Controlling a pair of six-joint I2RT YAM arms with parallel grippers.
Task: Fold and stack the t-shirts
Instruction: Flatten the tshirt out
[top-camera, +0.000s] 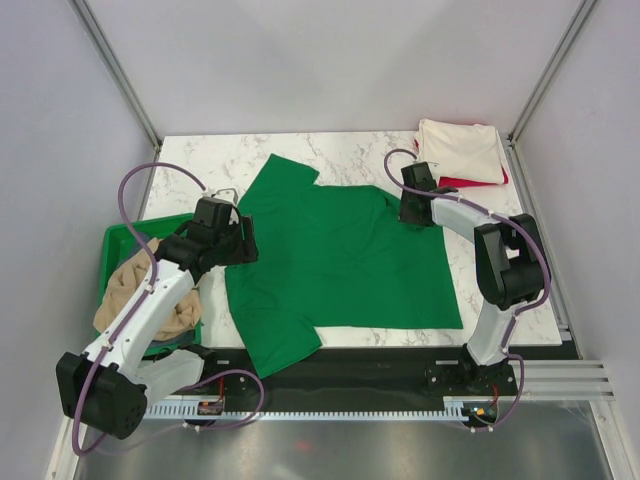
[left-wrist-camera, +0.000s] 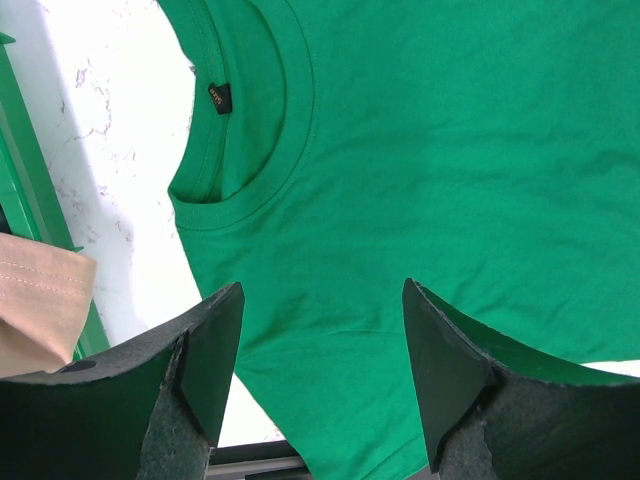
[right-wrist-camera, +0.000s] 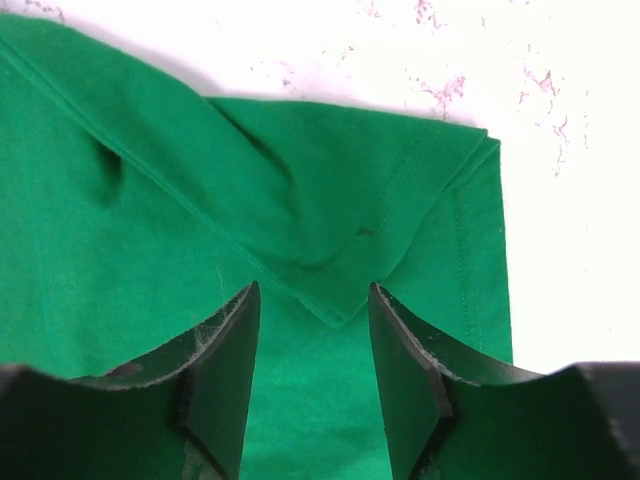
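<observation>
Right wrist: right gripper (right-wrist-camera: 312, 300) spread astride a folded corner of the green t-shirt (right-wrist-camera: 120, 270), left gripper (left-wrist-camera: 322, 295) spread too; pinch both layers

Red t-shirt (top-camera: 476, 183) mostly hidden under cream t-shirt (top-camera: 460, 150).

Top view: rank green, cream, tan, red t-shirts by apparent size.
1. green t-shirt, spread flat
2-3. cream t-shirt, tan t-shirt: alike; tan partly hidden
4. red t-shirt, sliver under the cream

I'm holding the left gripper (left-wrist-camera: 320, 300) raised and right gripper (right-wrist-camera: 312, 295) low, reaching forward, both pointing down, jaws parted.
</observation>
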